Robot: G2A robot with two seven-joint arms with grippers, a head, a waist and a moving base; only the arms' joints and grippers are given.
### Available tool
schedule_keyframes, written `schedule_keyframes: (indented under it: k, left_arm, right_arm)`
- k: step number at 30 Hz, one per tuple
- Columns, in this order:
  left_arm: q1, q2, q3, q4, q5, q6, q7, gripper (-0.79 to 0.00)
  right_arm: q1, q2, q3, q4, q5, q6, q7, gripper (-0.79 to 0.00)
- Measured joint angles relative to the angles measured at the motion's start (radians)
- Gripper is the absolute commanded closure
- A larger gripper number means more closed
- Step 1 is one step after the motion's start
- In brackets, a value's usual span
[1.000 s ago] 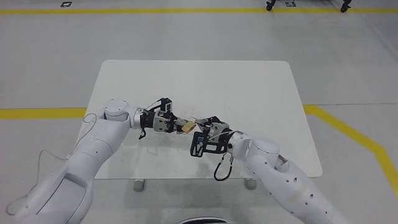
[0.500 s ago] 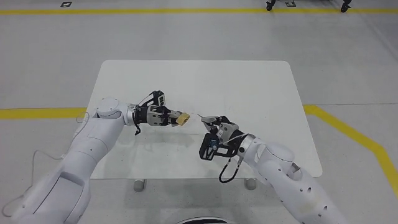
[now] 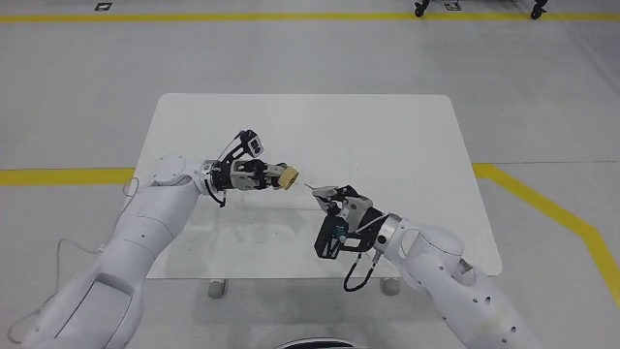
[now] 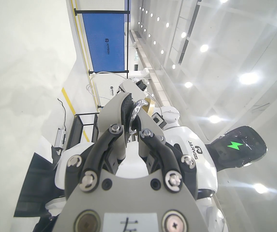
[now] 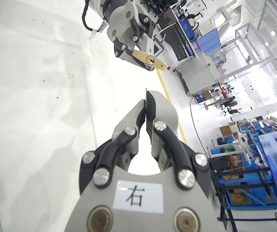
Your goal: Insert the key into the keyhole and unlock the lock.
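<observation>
The left gripper is pinching a brass padlock above the white table, its keyhole facing the right gripper; that gripper is pressing its pads onto a thin key, apart from the padlock. Dark specks are dotting the tabletop; yellow lines are crossing the grey floor.

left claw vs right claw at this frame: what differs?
The left claw grips the brass padlock, its fingers shut on the shackle. The right claw pinches the thin key, pads almost meeting. The left claw turns the padlock's keyhole toward the right claw, and the right claw aims the key tip at it across a gap. Both are shut on a load over the white table.
</observation>
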Motion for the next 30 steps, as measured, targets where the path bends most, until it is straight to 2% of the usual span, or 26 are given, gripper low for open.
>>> schedule_keyframes:
  k: [6, 11, 15, 19, 25, 30]
  left_arm:
    - [0.008, 0.006, 0.003, -0.013, -0.077, 0.006, 0.000, 0.000]
    - [0.006, 0.012, 0.010, -0.033, -0.092, -0.025, 0.000, 0.000]
    - [0.015, 0.015, -0.008, -0.065, -0.053, -0.027, 0.003, 0.000]
    - [0.039, 0.018, -0.042, -0.098, -0.020, -0.050, 0.025, 0.000]
    - [0.073, 0.016, -0.088, -0.130, -0.027, -0.085, 0.060, 0.000]
    - [0.075, -0.002, -0.112, -0.106, -0.098, -0.099, 0.075, 0.000]
  right_arm:
    - [-0.064, 0.010, 0.017, -0.071, -0.114, 0.063, 0.012, 0.000]
    - [-0.089, -0.002, 0.033, -0.138, -0.054, 0.156, 0.178, 0.000]
    - [-0.040, -0.022, -0.025, -0.129, -0.082, 0.247, 0.311, 0.000]
    - [0.052, -0.049, -0.086, -0.070, -0.016, 0.294, 0.386, 0.000]
    - [0.129, -0.075, -0.154, -0.016, 0.003, 0.314, 0.419, 0.000]
    - [0.112, -0.078, -0.130, -0.037, 0.033, 0.337, 0.410, 0.000]
